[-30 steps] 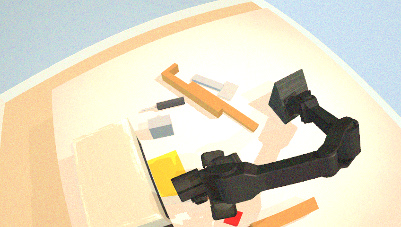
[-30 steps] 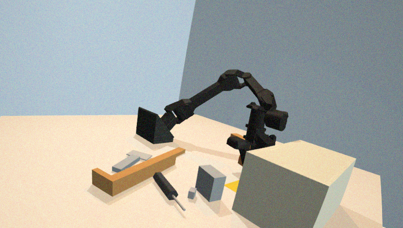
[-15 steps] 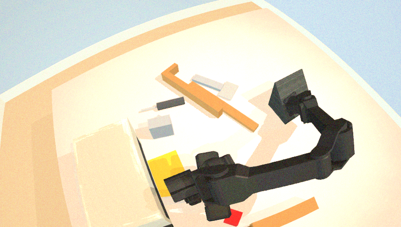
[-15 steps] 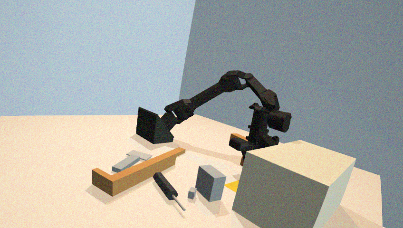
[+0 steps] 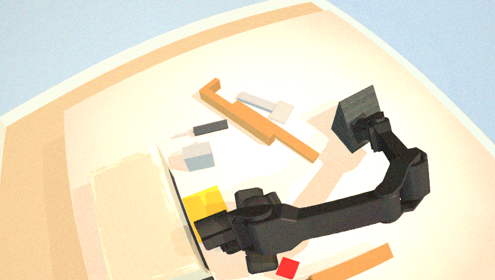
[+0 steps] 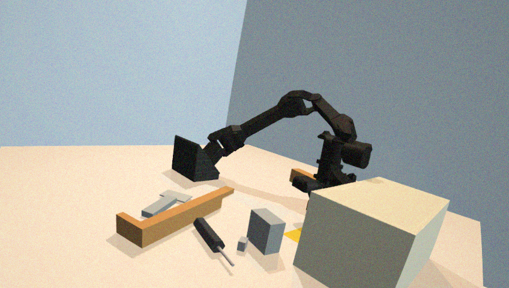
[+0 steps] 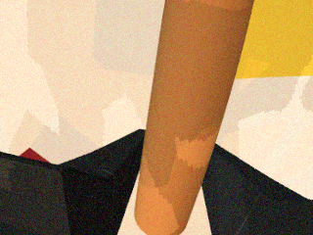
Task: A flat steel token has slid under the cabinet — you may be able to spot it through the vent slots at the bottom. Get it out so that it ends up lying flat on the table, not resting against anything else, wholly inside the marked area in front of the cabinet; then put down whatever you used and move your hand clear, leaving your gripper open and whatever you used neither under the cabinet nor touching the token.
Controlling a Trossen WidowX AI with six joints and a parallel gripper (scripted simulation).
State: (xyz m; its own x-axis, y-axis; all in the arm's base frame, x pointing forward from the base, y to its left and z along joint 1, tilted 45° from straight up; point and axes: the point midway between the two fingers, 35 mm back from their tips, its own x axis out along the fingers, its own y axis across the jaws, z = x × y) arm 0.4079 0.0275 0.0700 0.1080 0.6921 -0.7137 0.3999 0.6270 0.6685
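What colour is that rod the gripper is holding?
Orange-brown: the rod shows best in the wrist view.

Look across the table (image 5: 399, 114) and you'll find a long orange L-shaped bar (image 5: 243, 116) lying flat, with a pale grey T-shaped piece (image 5: 265, 105) just beside it on the side away from the cabinet. Nearer the cabinet you have a dark-handled screwdriver (image 5: 205, 129) with its thin shaft pointing away from the bar, and a grey block (image 6: 266, 230) standing upright with a much smaller grey cube (image 6: 242, 244) close beside it. Off at the table's near edge in the top view you'll see a small red square (image 5: 288, 267) and, near it, a straight orange plank (image 5: 354, 263).
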